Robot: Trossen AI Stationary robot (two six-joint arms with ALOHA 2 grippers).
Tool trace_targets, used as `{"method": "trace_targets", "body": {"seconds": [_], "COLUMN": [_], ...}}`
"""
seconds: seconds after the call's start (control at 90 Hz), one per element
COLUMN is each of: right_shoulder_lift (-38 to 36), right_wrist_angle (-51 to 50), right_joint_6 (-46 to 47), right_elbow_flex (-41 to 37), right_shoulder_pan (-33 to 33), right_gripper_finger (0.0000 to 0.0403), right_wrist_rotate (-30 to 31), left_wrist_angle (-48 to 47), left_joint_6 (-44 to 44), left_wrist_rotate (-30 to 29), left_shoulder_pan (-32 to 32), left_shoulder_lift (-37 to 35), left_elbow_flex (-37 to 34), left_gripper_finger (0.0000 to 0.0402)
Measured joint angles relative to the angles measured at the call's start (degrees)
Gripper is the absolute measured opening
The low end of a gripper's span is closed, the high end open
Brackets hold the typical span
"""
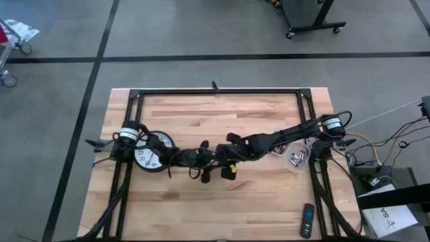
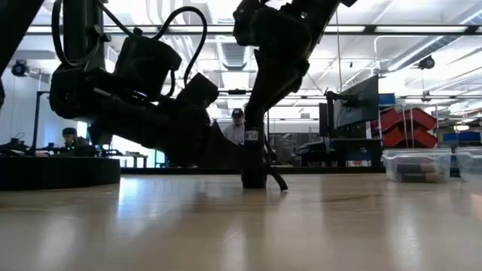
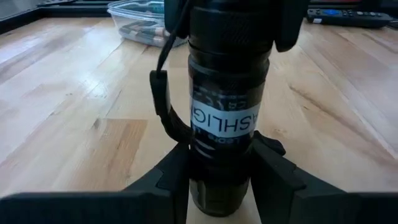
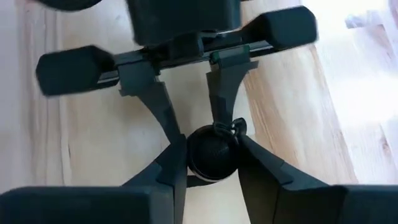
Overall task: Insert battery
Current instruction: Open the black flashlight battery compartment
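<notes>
Flashlight (image 3: 222,112) is the thing being worked on, a black cylinder with a white label and a wrist cord, and it stands clamped between the fingers of the left gripper (image 3: 219,177), which are closed on its lower body. The right gripper (image 4: 211,155) comes down over the same cylinder from above, its fingers pressed against the round black end, so both pincers hold one object near the middle of the table (image 1: 215,117). No loose battery shows in either pincer; I judge the step in hand to be closing or seating the end of the flashlight with the cell already inside, though the pictures cannot confirm that. The next move calls for the left pincer to keep the body steady while the right one turns or presses squarely along the axis. Beyond the right pincer, well apart, sits a clear plastic tub (image 1: 297,156) with small items inside. Behind the left pincer lies a round clock (image 1: 150,153), and a remote control (image 1: 306,220) rests near the table's edge. The dangling cord could snag between the fingers.
</notes>
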Motion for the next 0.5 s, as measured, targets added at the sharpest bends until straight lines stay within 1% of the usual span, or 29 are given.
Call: {"method": "trace_targets", "body": {"seconds": [0.133, 0.333, 0.5], "right_shoulder_lift": [-0.03, -0.07, -0.07], "right_wrist_angle": [0.0, 0.26, 0.29], "right_joint_6": [-4.4, -13.63, -18.42], "right_elbow_flex": [0.0, 0.04, 0.04], "right_shoulder_pan": [-0.11, -0.5, -0.5], "right_gripper_finger": [0.0095, 0.009, 0.01], "right_wrist_rotate": [-2.14, -9.1, -10.61], "left_wrist_angle": [0.02, 0.02, -0.28], "left_joint_6": [0.12, 0.34, 0.66], "left_wrist_rotate": [3.2, 11.11, 12.6], "left_shoulder_pan": [0.0, 0.07, 0.07], "left_shoulder_lift": [0.0, -0.02, -0.02], "left_elbow_flex": [0.0, 0.07, 0.41], "left_gripper_finger": [0.011, 0.011, 0.011]}}
